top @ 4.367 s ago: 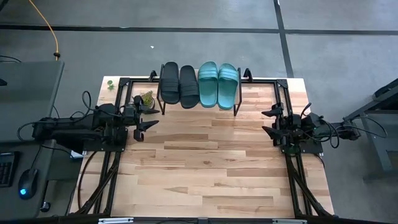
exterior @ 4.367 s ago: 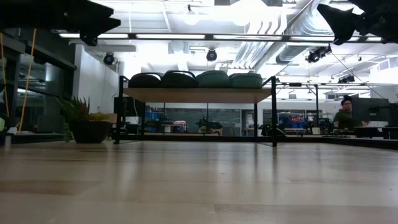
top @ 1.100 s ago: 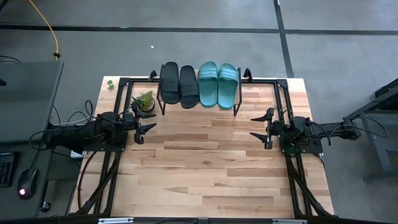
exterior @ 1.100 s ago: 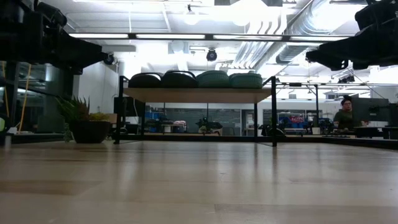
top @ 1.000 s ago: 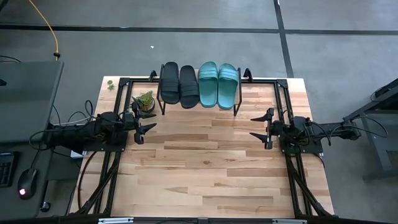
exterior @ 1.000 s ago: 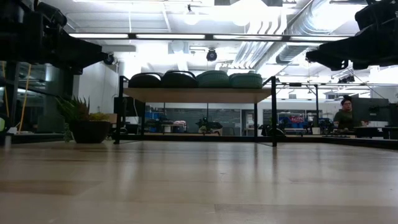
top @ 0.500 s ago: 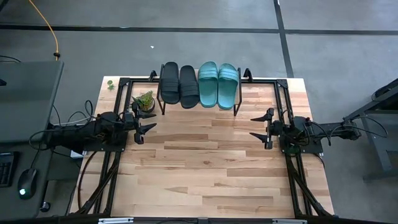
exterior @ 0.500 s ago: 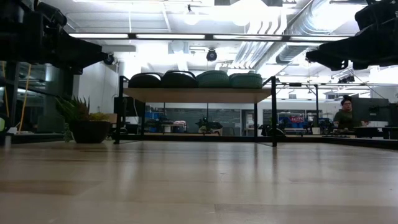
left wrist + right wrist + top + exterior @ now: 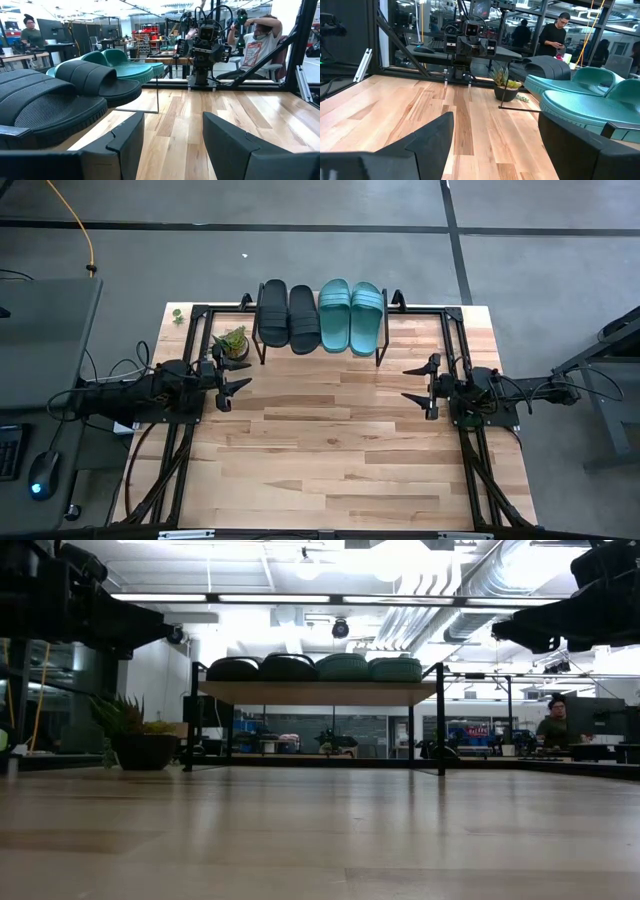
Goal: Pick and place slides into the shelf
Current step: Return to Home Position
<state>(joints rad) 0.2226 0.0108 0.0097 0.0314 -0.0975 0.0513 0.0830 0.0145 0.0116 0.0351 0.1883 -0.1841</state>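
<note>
Seen from above, the left pincer (image 9: 236,375) and the right pincer (image 9: 407,383) hang partly open and empty over the pale plank worktop (image 9: 330,450). Beyond and between them lie two black ribbed rubber slides (image 9: 273,313) and two teal-green rubber slides (image 9: 334,315), side by side.

At worktop height, all four sit on the light wooden shelf with thin black metal legs (image 9: 318,692).

Past the left pincer, the black footbeds show a fine dotted grain; the print on a seated person's shirt (image 9: 254,47) is unreadable.

Past the right pincer, the teal-green pair is nearest.
</note>
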